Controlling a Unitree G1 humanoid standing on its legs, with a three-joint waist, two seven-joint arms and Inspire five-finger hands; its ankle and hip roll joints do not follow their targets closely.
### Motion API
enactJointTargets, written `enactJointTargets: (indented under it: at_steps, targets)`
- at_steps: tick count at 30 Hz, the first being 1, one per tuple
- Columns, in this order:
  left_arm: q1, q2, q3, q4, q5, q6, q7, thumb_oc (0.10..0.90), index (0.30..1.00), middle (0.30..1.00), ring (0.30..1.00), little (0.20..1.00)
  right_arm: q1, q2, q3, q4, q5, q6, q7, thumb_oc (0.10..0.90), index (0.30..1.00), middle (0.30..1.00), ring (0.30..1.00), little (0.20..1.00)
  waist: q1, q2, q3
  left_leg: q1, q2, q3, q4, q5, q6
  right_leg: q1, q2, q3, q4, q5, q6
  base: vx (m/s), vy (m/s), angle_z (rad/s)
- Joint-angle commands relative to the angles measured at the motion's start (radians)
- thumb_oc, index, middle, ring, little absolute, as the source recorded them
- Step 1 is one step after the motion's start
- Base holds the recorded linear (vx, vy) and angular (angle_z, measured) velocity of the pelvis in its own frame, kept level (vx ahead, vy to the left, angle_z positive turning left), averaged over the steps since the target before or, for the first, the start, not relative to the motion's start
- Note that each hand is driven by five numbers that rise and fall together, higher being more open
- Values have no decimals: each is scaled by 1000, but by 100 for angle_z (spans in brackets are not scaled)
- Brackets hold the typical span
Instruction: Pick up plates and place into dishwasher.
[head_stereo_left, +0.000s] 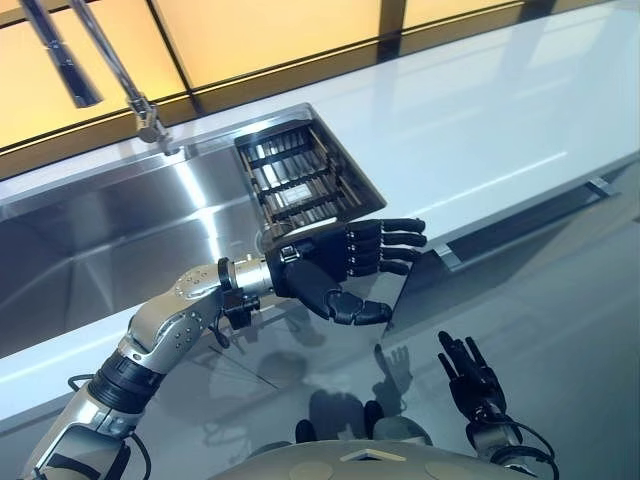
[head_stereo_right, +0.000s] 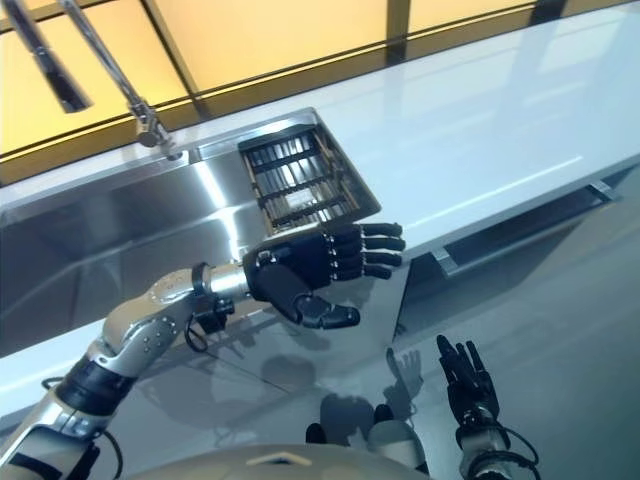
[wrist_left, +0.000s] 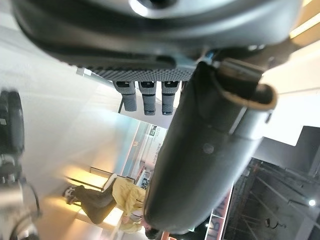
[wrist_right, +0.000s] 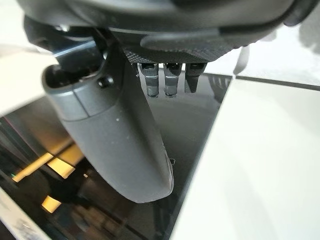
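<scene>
2 hands show, 1 sink, 1 rack and 1 faucet; I cannot make out any plates, so where they lie I cannot tell. The left hand (head_stereo_left: 330, 268) is held out over the front edge of the white counter (head_stereo_left: 480, 120), just in front of the steel sink (head_stereo_left: 110, 230); its fingers are straight, the thumb stands apart below them, and it holds nothing. The right hand (head_stereo_left: 468, 378) hangs low at the robot's right, below the counter's edge and well apart from the left hand, fingers extended upward, relaxed and empty. In the sink's right end sits the dark slatted rack (head_stereo_left: 300, 178), just beyond the left hand. The faucet (head_stereo_left: 120, 70) rises at the sink's back edge. A dark glossy panel (head_stereo_left: 560, 290) stands below the counter.
</scene>
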Motion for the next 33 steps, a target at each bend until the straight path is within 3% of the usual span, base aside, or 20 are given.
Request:
enactJointTargets:
  at_steps: [1,5,6,11,16,22,28,30,33]
  targets:
    - [-90,-69,60,-83,-157,-107,12,800,900,900,900,900,-88,-28,-10,33,-29,-26,23,800,900,900,900,900,27,9,-47,27,-8,60,33,-112,11,-6,32,12,56,-86,47,-16,-43,21]
    - [-59,-90,73,-83,-149,-77,-33,800,900,900,900,900,-88,-28,-9,44,-55,-10,24,800,900,900,900,900,38,6,-47,22,-8,45,37,-109,7,-5,32,0,59,-89,43,-22,-50,14]
    - [-26,-113,59,-82,-160,-24,-77,800,900,900,900,900,-93,-30,0,58,-75,-6,32,800,900,900,900,900,51,1,-47,15,-7,31,47,-109,5,-5,33,-9,60,-92,36,-50,-104,20]
    - [23,-183,10,-30,-206,82,-100,800,900,900,900,900,-121,-44,25,77,-89,6,39,800,900,900,900,900,71,-9,-43,-11,-11,4,91,-122,4,-8,36,-9,58,-96,21,-68,-88,29]
    - [86,-231,-25,84,-183,106,-77,800,900,900,900,900,-153,-62,24,110,-93,22,39,800,900,900,900,900,80,-8,-39,-13,-18,-18,95,-125,5,-6,41,-1,56,-98,19,-39,-33,4]
    - [129,-232,-26,124,-169,120,-133,800,900,900,900,900,-165,-76,9,136,-103,37,39,800,900,900,900,900,84,-1,-35,-14,-19,-23,87,-120,4,-9,40,2,54,-99,22,-27,-12,0]
    - [187,-232,-21,133,-159,231,-176,800,900,900,900,900,-166,-88,-4,154,-130,56,38,800,900,900,900,900,91,8,-27,-19,-17,-18,93,-118,-3,-10,35,-9,50,-96,22,3,-5,0]
    - [214,-239,-31,190,-122,302,-214,800,900,900,900,900,-169,-94,-5,158,-157,65,48,800,900,900,900,900,90,9,-25,-24,-16,-15,97,-116,-6,-10,37,-9,46,-94,20,18,-16,0]
    - [231,-242,-45,237,-75,319,-241,800,900,900,900,900,-169,-98,-4,157,-175,68,52,800,900,900,900,900,88,11,-22,-26,-15,-13,98,-114,-9,-11,38,-9,43,-92,19,0,0,0]
